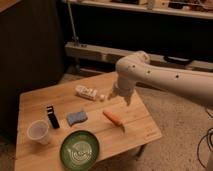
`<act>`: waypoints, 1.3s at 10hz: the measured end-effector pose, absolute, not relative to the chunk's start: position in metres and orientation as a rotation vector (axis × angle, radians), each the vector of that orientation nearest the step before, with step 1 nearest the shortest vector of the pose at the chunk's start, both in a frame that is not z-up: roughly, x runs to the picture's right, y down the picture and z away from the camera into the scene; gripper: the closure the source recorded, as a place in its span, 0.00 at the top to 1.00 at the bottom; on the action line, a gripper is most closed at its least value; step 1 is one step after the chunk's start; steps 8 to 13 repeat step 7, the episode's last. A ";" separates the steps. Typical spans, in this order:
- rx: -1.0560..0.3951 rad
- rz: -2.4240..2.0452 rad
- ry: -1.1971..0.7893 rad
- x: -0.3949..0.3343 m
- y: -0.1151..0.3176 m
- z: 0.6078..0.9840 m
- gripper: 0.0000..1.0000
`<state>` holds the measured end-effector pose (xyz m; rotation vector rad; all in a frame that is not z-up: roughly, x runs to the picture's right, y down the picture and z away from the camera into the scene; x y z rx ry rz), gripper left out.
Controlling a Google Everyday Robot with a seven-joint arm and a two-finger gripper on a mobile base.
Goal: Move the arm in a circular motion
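The robot's stiff white arm [165, 75] reaches over the wooden surface [142, 127], claw [121, 96] hovering near a bottle [89, 93] and carrot [114, 119], its grip part open and empty; circling likely calls for taking hold of nothing.

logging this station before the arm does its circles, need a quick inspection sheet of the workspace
surface: low wooden table on a speckled floor
job's things: white arm, reaching in from the right over the table's far side
clutter: white bottle lying on its side; black block; blue sponge; carrot; clear cup; green bowl
grippers: pincer above the table's far side, close to the bottle's cap end, holding nothing seen
cables: dark loops on the floor at the right edge
surroundings: shelving behind the table
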<state>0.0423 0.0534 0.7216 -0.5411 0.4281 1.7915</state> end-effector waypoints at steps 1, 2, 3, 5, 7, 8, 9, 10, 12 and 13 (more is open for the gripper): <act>-0.565 1.747 0.419 0.018 0.055 0.718 0.65; -0.609 1.683 0.403 -0.018 0.058 0.715 0.65; -0.660 1.626 0.383 -0.051 0.060 0.713 0.65; -0.761 1.519 0.346 -0.107 0.062 0.708 0.65; -0.839 1.431 0.312 -0.151 0.063 0.706 0.65; -0.839 1.431 0.312 -0.151 0.063 0.706 0.65; -0.839 1.431 0.312 -0.151 0.063 0.706 0.65; -0.839 1.431 0.312 -0.151 0.063 0.706 0.65; -0.839 1.431 0.312 -0.151 0.063 0.706 0.65; -0.839 1.431 0.312 -0.151 0.063 0.706 0.65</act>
